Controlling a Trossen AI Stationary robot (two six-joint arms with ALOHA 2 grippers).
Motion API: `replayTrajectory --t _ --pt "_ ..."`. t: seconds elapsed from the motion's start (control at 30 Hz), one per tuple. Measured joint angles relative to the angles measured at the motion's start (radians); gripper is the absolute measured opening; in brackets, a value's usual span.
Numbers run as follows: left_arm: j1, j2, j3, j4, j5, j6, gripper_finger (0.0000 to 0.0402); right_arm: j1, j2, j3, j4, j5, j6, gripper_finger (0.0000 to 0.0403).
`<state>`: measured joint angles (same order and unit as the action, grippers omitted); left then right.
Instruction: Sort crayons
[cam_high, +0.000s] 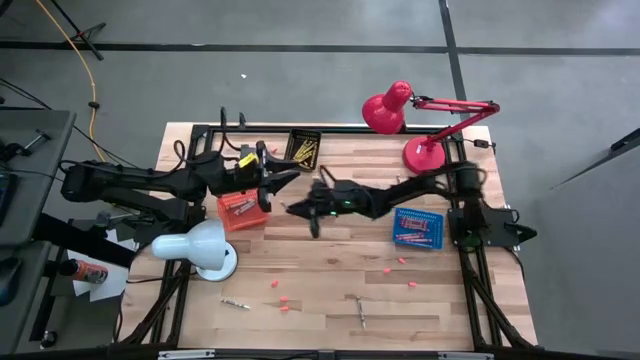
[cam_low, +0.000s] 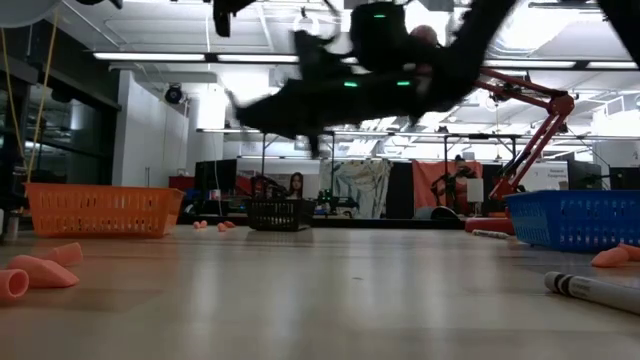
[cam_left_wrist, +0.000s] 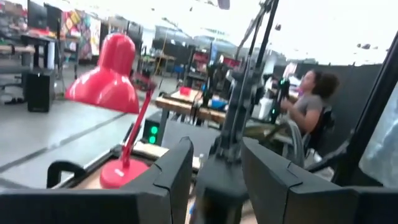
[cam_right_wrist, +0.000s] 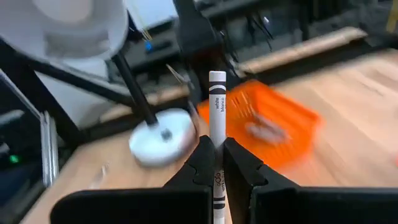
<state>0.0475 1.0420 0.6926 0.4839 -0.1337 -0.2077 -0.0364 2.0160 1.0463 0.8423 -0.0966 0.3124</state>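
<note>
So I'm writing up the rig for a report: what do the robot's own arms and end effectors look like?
Both arms, the left arm and the right arm, are dark, near-black jointed links. The right arm carries small green lights. Each ends in a two-finger end effector with flat, angular black fingers, as on the left end effector.

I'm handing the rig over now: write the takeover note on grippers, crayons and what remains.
Right gripper: shut on a white crayon, in the air at table centre near the orange basket.
Left gripper: holds nothing visible, hanging by the orange basket.
Done: crayons lie in the orange, black and blue baskets.
Left: drop the held crayon; two loose crayons near the front edge.
</note>
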Motion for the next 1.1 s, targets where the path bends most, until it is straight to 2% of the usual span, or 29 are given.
replayTrajectory --t 0.27,0.47,0.67,0.87,0.97,1.1 --pt "0.0 0.0 0.0 0.123 -0.001 -0.001 0.0124 -0.013 0.259 0.405 -0.014 -0.073 -0.007 0.0005" --pt "-0.002 -0.002 0.0 0.174 -0.001 -0.024 0.0124 -0.032 0.368 0.57 -0.102 -0.076 0.002 0.0005" --pt "-0.003 -0.001 0.0 0.17 0.002 -0.115 0.0124 -0.038 0.372 0.589 -0.159 -0.029 0.001 0.0005" --pt "-0.003 -0.001 0.0 0.168 0.003 -0.122 0.0124 -0.038 0.372 0.589 -0.161 -0.012 0.015 0.0022" --pt "-0.003 -0.001 0.0 0.168 0.003 -0.122 0.0124 -0.038 0.372 0.589 -0.156 -0.011 0.032 0.0045" --pt "-0.003 -0.001 0.0 0.168 0.004 -0.122 0.0124 -0.038 0.372 0.589 -0.157 -0.011 0.035 0.0096"
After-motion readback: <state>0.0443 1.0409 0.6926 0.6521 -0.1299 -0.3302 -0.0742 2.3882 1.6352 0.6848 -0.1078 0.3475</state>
